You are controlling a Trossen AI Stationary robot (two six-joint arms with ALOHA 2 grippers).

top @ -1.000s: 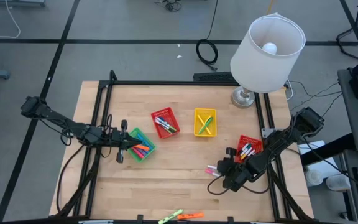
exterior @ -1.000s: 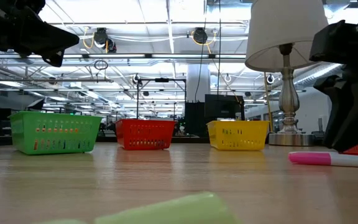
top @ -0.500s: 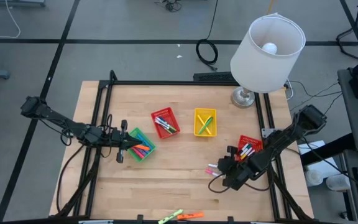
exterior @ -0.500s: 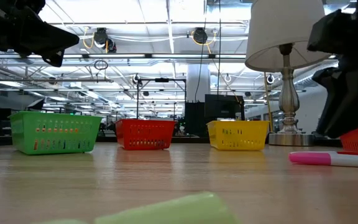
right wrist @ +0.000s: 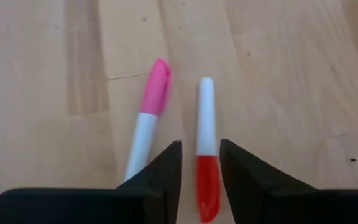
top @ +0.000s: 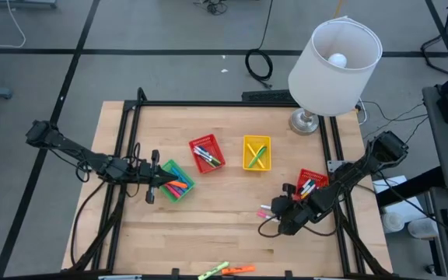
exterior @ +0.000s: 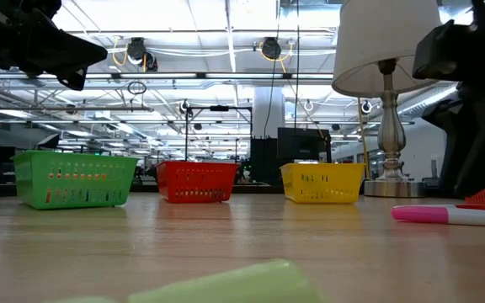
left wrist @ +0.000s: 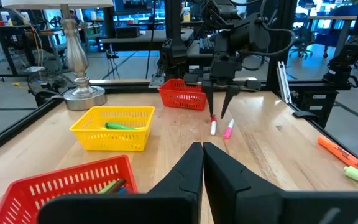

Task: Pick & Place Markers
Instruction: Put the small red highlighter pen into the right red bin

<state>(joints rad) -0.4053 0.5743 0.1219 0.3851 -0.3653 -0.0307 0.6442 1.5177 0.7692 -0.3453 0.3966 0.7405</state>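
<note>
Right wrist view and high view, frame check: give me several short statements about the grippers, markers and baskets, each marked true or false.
1. The right gripper is open, its fingers straddling the red-capped marker. True.
2. The pink-capped marker lies inside a basket. False: it lies on the table beside the red-capped one.
3. The left gripper is shut. True.
4. The yellow basket is empty. False: it holds markers.
5. Two markers lie at the table's near edge. True.

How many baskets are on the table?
4: a green basket by the left hand, a red basket, a yellow basket, and another red one near the right arm.
</note>
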